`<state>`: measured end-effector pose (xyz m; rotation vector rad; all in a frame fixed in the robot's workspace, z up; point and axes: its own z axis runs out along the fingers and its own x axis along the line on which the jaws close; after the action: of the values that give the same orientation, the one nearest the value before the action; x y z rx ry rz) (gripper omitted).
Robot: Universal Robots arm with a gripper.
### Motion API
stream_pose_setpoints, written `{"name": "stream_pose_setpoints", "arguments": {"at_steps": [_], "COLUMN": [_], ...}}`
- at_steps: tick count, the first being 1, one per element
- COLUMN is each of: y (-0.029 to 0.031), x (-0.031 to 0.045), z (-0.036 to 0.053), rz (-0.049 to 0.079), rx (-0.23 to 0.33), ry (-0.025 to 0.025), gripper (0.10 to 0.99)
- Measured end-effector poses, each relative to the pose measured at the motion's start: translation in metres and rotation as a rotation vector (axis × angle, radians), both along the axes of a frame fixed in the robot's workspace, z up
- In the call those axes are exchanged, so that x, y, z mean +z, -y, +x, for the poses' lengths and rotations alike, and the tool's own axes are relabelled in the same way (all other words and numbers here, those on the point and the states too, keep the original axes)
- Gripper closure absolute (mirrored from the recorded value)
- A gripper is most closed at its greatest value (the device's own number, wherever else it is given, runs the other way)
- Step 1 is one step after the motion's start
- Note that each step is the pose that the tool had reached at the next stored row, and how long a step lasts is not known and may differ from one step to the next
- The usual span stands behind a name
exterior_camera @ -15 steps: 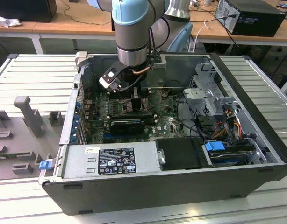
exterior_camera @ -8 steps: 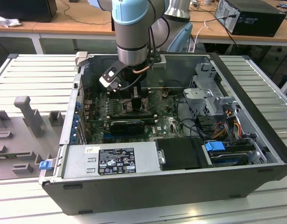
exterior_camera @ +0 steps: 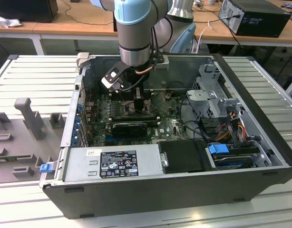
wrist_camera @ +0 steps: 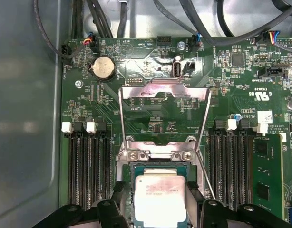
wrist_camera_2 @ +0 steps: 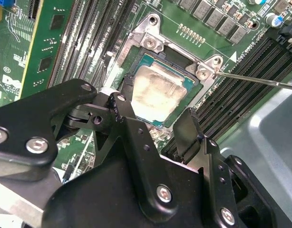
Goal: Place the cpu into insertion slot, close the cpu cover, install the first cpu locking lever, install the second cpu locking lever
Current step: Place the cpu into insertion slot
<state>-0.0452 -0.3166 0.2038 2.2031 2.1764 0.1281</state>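
Arm [exterior_camera: 132, 38] inside open computer case [exterior_camera: 160, 194]

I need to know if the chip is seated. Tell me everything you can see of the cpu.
The cpu is a small flat square chip, silvery metal face up and smeared with pale residue, a thin green edge around the lid. It lies flat inside the insertion slot, with the cpu cover swung back off it. The gripper flanks it on two sides; whether it touches the chip I cannot tell.
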Motion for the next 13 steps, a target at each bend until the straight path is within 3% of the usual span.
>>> {"name": "stream_pose_setpoints", "arguments": {"at_steps": [3, 8, 9, 10, 12, 13], "y": [0.0011, 0.0011, 0.0011, 0.0011, 0.0011, 0.0011], "x": [0.0015, 0.0109, 0.0122, 0.0129, 0.0136, 0.0138], "z": [0.0, 0.0, 0.0001, 0.0001, 0.0001, 0.0001], "rz": [0.0, 0.0, -0.001, -0.001, -0.002, -0.003], "rx": [0.0, 0.0, 0.0, 0.0, 0.0, 0.0], "ry": [-0.0001, -0.0002, -0.0001, -0.0001, -0.0001, -0.0001], "gripper": [0.482, 0.498, 0.565, 0.69, 0.808, 0.808]}}
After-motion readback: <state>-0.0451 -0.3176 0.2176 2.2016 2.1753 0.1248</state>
